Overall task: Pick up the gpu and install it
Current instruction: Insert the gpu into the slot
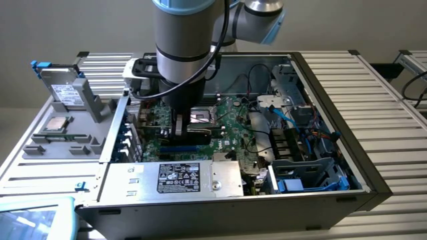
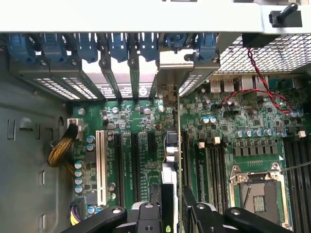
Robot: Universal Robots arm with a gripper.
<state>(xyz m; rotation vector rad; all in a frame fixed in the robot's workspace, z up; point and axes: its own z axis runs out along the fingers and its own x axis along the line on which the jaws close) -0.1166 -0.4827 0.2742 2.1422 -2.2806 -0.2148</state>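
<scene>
Black fingers (image 2: 151,218) grip the gpu (image 2: 178,141) on edge, the card standing upright over an expansion slot on the green motherboard (image 2: 243,126). Its silver bracket (image 2: 172,63) sits at the rear openings of the open computer case (image 1: 220,212). The install step looks to be in hand, with the card aligned but not visibly seated. Seating it would call for a straight, even press down. The label on the power-supply box (image 1: 179,177) at the near side, and the one on the hard drive (image 1: 63,92) at the exterior view's left, are too small to read.
</scene>
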